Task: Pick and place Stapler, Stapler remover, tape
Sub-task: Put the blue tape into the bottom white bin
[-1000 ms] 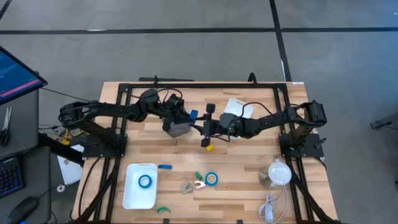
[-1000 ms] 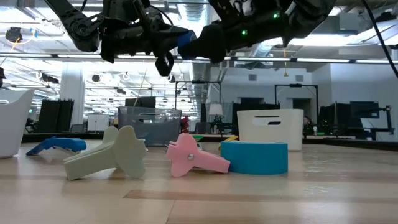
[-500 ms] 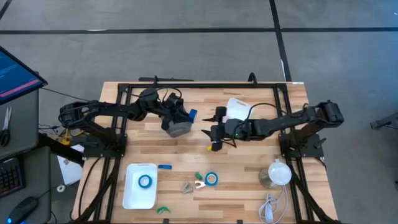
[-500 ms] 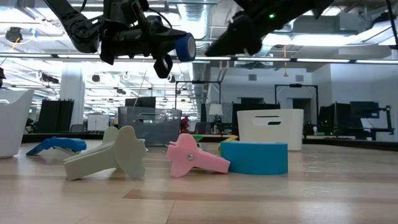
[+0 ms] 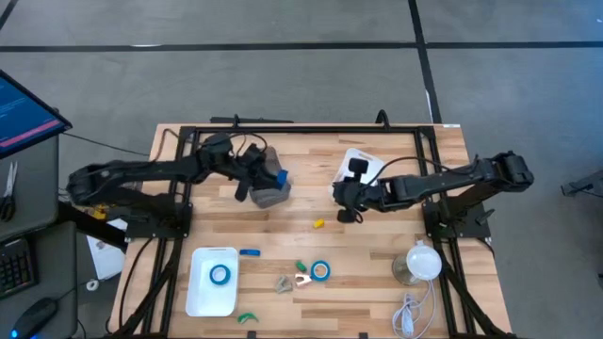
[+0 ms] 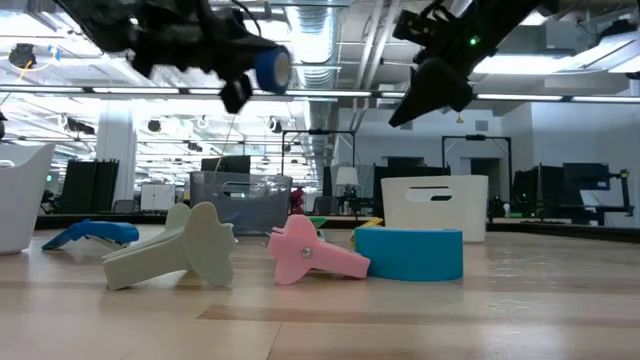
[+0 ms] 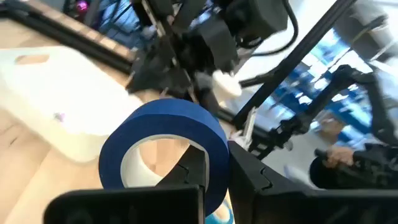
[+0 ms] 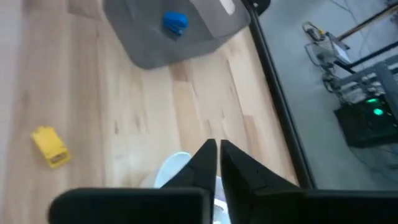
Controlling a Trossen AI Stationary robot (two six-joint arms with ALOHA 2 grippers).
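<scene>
Above table center, right gripper [image 5: 341, 195] has pulled back toward the white bin [image 5: 363, 162], fingers now pinched together w/ nothing between. Left gripper [image 5: 276, 178] keeps its clamp on a blue tape roll [image 7: 166, 144] over the grey bin [image 5: 268, 196]. Small yellow block [image 5: 318, 224] lies on wood between arms. Other glossy ring-shaped rolls: white tray [image 5: 211, 282], bare table [image 5: 320, 271].
</scene>
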